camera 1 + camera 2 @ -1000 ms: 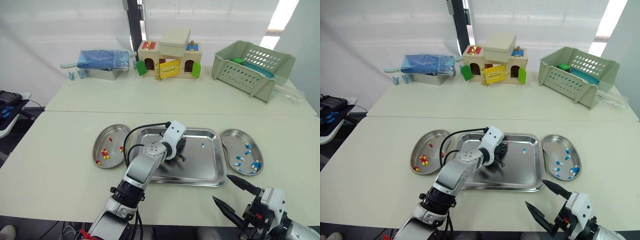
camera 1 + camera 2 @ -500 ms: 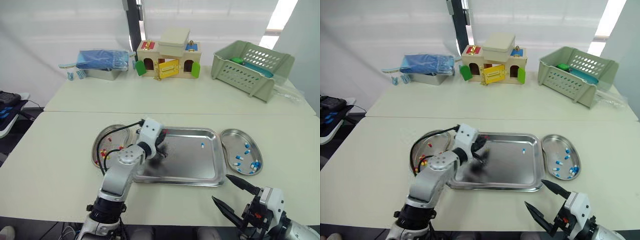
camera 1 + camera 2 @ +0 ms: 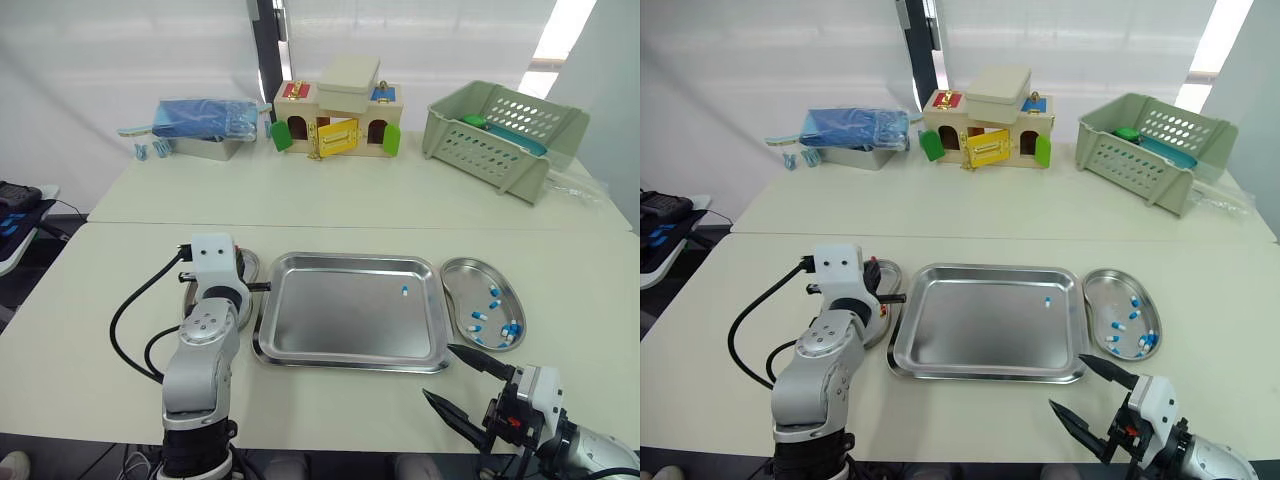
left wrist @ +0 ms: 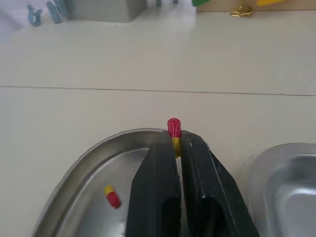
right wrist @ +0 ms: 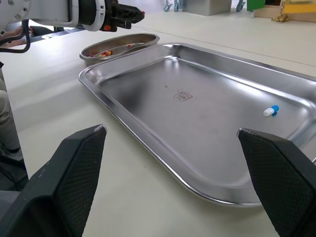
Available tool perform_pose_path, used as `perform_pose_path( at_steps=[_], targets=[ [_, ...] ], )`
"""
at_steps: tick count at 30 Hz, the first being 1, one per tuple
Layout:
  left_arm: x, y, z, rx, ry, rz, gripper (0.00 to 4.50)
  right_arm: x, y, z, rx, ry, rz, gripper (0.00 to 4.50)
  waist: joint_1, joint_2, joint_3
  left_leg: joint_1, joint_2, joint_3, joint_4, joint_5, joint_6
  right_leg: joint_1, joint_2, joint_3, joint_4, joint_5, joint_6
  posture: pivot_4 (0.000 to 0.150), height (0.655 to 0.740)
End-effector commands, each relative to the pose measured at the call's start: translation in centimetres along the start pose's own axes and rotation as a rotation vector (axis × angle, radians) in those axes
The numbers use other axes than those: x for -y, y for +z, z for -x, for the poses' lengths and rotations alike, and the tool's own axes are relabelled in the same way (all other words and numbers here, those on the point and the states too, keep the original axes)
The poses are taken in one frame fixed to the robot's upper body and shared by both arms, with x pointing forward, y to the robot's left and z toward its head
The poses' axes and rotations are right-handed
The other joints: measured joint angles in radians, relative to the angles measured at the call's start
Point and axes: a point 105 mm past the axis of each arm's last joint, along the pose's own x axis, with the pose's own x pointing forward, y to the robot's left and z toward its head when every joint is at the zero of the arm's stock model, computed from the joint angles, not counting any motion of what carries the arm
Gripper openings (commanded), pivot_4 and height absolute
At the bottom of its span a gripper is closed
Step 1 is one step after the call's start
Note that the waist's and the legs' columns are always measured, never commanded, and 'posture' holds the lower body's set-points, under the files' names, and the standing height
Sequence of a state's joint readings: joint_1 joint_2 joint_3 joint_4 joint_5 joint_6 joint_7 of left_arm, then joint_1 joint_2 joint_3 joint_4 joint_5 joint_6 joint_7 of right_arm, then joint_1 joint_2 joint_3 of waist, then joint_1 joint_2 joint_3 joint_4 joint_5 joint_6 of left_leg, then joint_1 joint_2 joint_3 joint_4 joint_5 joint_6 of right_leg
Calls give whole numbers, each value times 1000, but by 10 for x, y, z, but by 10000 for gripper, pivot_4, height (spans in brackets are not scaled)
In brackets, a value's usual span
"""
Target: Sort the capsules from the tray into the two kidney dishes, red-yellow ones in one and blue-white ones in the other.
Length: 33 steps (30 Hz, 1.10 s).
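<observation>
Surface: cream table (image 3: 120, 270) before a white curtain (image 3: 150, 50); a green slotted basket (image 3: 500, 130) and a wooden toy house (image 3: 335, 120) stand at the far side.
Tray: rectangular steel tray (image 3: 340, 325), central, with one blue-white capsule (image 3: 405, 291) near its far right corner.
Left gripper (image 4: 177, 140): black fingers pinched on a red-yellow capsule (image 4: 174, 129), above the rim of the left steel kidney dish (image 4: 94, 153) (a loose red-yellow capsule (image 4: 112, 195) lies inside).
Right steel kidney dish (image 3: 468, 283): holds several blue-white capsules (image 3: 479, 316).
Right gripper (image 3: 437, 370): fingers spread wide, empty, by the tray's near right corner.

You face a near table (image 3: 80, 300) butted against a far table (image 3: 400, 190), both cream. Behind hangs a white wall (image 3: 120, 50) with a dark post (image 3: 263, 50); daylight (image 3: 560, 30) glares far right. Dark floor (image 3: 25, 300) shows left.
</observation>
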<state>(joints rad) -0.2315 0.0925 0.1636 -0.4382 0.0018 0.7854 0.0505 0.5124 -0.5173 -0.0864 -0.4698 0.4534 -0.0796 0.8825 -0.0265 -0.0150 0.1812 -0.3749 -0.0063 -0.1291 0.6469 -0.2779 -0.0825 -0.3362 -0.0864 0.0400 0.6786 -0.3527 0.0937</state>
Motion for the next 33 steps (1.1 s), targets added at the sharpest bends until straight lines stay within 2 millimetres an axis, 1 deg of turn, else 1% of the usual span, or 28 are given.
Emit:
perform_pose_path(
  at_steps=[1,7,13,17,26,27,28,29,32,33],
  targets=[
    [-13,4,6,9,56,3,363,2,9,-2,29,23,20,45000,0,0,0,0,0,0,0,0,0,0,0,0,0,0,0,1500,7400],
    [-27,-4,11,-26,73,-11,363,5,10,-3,31,41,22,45000,0,0,0,0,0,0,0,0,0,0,0,0,0,0,0,1500,7400],
    [-28,-5,13,-29,63,-9,363,5,10,-4,29,63,22,45000,0,0,0,0,0,0,0,0,0,0,0,0,0,0,0,1500,7400],
    [-27,-5,14,-30,61,-2,10870,6,9,-3,27,67,23,45000,0,0,0,0,0,0,0,0,0,0,0,0,0,0,0,1500,7400],
    [-27,-4,15,-28,39,-4,40836,8,6,-2,23,77,23,45000,0,0,0,0,0,0,0,0,0,0,0,0,0,0,0,1500,7400],
    [-27,-4,15,-28,35,-6,43439,8,5,-1,22,79,23,45000,0,0,0,0,0,0,0,0,0,0,0,0,0,0,0,1500,7400],
    [-27,-4,14,-29,33,-7,44666,7,5,-1,22,80,24,45000,0,0,0,0,0,0,0,0,0,0,0,0,0,0,0,1500,7400],
    [-28,-4,14,-29,31,-8,44666,7,5,0,21,80,23,45000,0,0,0,0,0,0,0,0,0,0,0,0,0,0,0,1500,7400],
    [-21,-2,13,-15,-86,-67,44666,12,7,6,23,51,30,45000,0,0,0,0,0,0,0,0,0,0,0,0,0,0,0,1500,7400],
    [-23,1,13,4,-110,-85,44666,14,8,7,20,42,33,45000,-1,0,0,0,0,0,0,0,0,0,0,0,0,0,0,1500,7400]
  ],
)
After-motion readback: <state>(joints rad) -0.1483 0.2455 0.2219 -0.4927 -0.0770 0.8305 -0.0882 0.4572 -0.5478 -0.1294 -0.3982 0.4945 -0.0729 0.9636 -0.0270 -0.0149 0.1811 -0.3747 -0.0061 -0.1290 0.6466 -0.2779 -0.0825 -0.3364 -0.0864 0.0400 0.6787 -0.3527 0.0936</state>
